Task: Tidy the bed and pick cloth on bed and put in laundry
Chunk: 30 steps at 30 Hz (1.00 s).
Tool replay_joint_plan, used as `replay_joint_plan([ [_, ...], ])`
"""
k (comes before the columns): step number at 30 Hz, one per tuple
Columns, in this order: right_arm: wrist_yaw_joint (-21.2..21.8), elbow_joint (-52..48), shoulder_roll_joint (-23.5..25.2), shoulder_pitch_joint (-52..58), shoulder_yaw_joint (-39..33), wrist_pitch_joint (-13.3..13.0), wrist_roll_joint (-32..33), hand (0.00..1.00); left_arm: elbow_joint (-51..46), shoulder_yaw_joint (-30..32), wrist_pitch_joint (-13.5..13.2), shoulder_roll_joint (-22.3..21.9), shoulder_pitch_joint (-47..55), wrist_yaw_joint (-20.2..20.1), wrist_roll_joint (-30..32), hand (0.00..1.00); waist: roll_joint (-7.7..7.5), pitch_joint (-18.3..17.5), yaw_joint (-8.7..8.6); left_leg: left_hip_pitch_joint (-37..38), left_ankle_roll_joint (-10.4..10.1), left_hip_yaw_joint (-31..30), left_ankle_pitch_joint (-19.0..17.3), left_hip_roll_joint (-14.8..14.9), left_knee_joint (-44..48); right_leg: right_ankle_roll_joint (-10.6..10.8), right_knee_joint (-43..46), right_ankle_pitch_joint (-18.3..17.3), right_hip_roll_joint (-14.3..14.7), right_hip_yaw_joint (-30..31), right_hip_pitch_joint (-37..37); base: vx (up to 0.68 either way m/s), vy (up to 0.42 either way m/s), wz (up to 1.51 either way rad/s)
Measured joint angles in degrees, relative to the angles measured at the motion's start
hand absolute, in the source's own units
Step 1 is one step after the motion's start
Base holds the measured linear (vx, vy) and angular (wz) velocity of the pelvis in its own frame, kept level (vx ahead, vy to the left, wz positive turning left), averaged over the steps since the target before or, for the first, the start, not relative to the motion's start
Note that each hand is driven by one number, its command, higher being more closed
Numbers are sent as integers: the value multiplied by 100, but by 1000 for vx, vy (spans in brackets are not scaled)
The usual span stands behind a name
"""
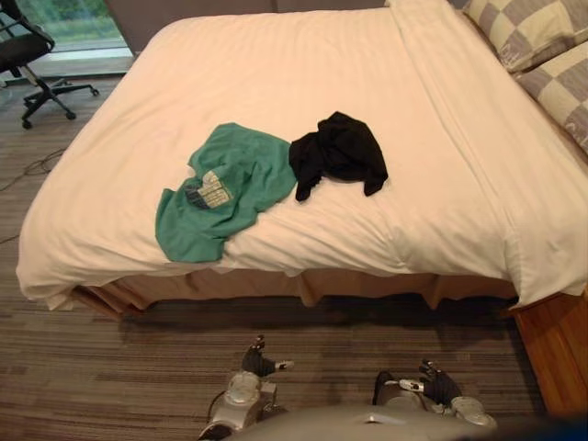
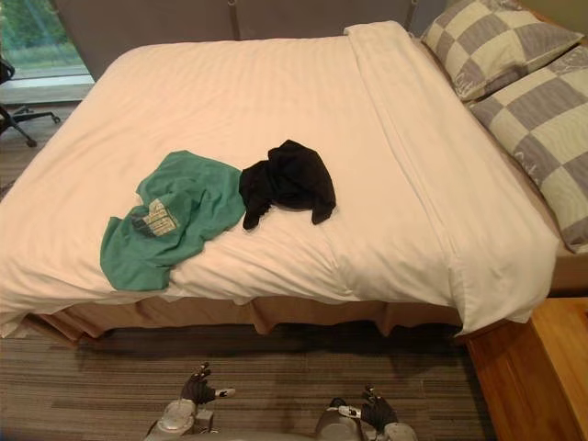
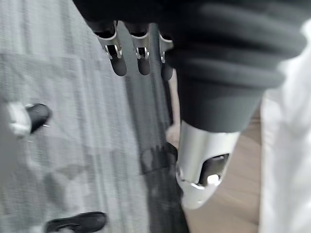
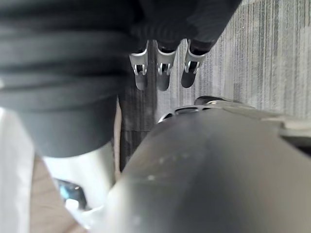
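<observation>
At the far left an office chair [image 1: 41, 69] stands on the carpet [image 1: 110, 367]; the bed [image 1: 276, 64] stretches across the scene under a pale cover. On its near left part lies a green shirt [image 1: 220, 197], spread flat with its lower end reaching the near edge. My left hand [image 1: 258, 361] hangs low over the carpet on the near side of the bed, its fingers [image 3: 119, 63] loose and almost straight, holding nothing. A crumpled black cloth [image 1: 340, 152] lies just right of the shirt, touching it. My right hand [image 1: 439, 382] hangs low as well, its fingers [image 4: 163, 73] relaxed and empty. Two checked pillows [image 2: 501, 41] lie at the far right of the bed; a wooden surface [image 2: 542, 367] shows by the bed's near right corner.
</observation>
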Motion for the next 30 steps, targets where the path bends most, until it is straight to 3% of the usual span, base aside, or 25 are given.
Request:
replay_joint_plan([
  [2,-2,0,67,0,38,-24,26,0,12,-63,141,146,-34,9,-2,0,-91,21,-103,-21,16,-120,27,-29,-36,43,-156,-18,17,-5,35,-58,-63,-3],
  [6,2,1,69,-28,36,-123,80,0,183,-115,351,-16,-117,51,1,0,-67,53,-324,-105,115,-417,257,-113,-348,46,-295,-133,139,227,56,-8,-51,28],
  [10,23,56,12,-27,-31,-25,174,0,207,133,441,-122,-126,412,-15,0,56,119,-255,-104,123,-596,291,-41,-333,-9,-406,-72,198,101,277,54,-55,27],
  [15,15,-4,11,15,-36,102,69,0,91,798,515,-143,70,791,-525,0,33,122,-98,-229,127,-539,218,65,156,-11,-560,-76,202,87,444,51,-27,0],
  [21,22,-193,-38,27,58,270,-63,0,-64,1159,484,-208,91,717,-588,0,24,134,23,-838,180,-380,102,327,1093,-81,-436,-138,210,85,149,-36,-34,-1],
  [22,264,-454,-324,22,117,317,19,0,-151,826,134,-455,84,606,-44,0,415,12,85,-1004,239,-92,272,252,524,-87,-88,-87,223,123,-481,-24,-14,3],
  [27,264,-452,-316,46,117,317,19,0,-134,846,134,-450,87,598,-46,0,372,-9,77,-1001,243,-91,268,246,476,-84,-181,-43,234,125,-447,-6,0,0],
  [30,265,-433,-276,90,112,318,91,0,-85,875,116,-433,118,414,-66,0,334,-96,79,-833,209,-89,332,224,153,-64,-562,173,334,128,-244,47,-17,-5],
])
